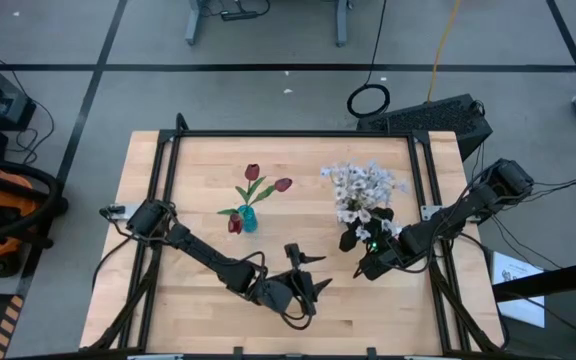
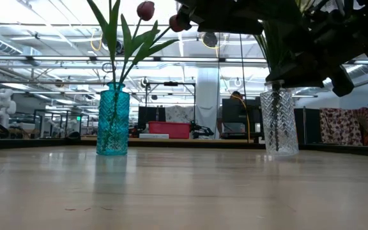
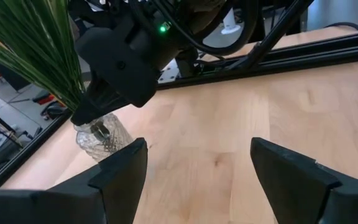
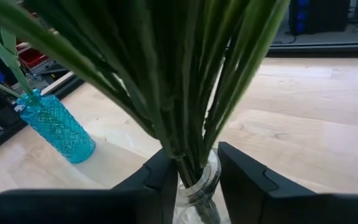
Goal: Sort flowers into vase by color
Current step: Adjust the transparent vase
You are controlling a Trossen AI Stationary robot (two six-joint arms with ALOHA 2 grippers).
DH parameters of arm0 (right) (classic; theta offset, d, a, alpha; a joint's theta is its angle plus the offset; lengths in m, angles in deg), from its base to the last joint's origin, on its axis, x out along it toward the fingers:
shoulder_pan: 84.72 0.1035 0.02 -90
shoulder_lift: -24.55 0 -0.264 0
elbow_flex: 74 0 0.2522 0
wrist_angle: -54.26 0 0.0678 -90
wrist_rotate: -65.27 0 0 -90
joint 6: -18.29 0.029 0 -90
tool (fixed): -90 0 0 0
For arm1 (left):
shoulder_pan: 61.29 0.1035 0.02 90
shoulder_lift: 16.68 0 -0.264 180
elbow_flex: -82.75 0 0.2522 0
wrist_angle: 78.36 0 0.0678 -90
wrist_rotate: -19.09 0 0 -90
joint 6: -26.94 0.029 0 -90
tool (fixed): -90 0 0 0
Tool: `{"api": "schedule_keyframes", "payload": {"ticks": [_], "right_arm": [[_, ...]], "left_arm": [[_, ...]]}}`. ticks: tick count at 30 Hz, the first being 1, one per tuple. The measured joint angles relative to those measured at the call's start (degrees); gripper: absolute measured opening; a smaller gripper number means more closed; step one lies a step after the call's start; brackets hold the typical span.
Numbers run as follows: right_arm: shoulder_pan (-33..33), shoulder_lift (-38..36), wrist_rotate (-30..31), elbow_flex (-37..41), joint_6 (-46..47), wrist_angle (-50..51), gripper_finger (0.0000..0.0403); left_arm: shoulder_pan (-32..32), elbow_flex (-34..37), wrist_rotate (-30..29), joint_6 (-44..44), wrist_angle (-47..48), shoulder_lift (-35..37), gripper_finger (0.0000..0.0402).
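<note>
Two faceted glass vases [image 2: 113, 119] [image 2: 279, 121], wooden table [image 2: 184, 191].

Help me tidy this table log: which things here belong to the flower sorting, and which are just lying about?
Job: red tulips; teal vase; white blossom sprays; clear glass vase; right pincer, around the stems at that vase's mouth; left pincer, open.

Lying about: coiled cable on the floor.
</note>
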Motion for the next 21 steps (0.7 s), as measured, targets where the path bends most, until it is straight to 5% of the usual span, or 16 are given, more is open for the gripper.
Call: {"api": "schedule_keyframes", "payload": {"ticks": [21], "right_arm": [[-0.02, 0.02, -1.49, 0.00, -4.91, 1.46, 0.0177]], "left_arm": [[0.00, -0.04, 0.00, -0.02, 0.48, 0.04, 0.0289]]}}
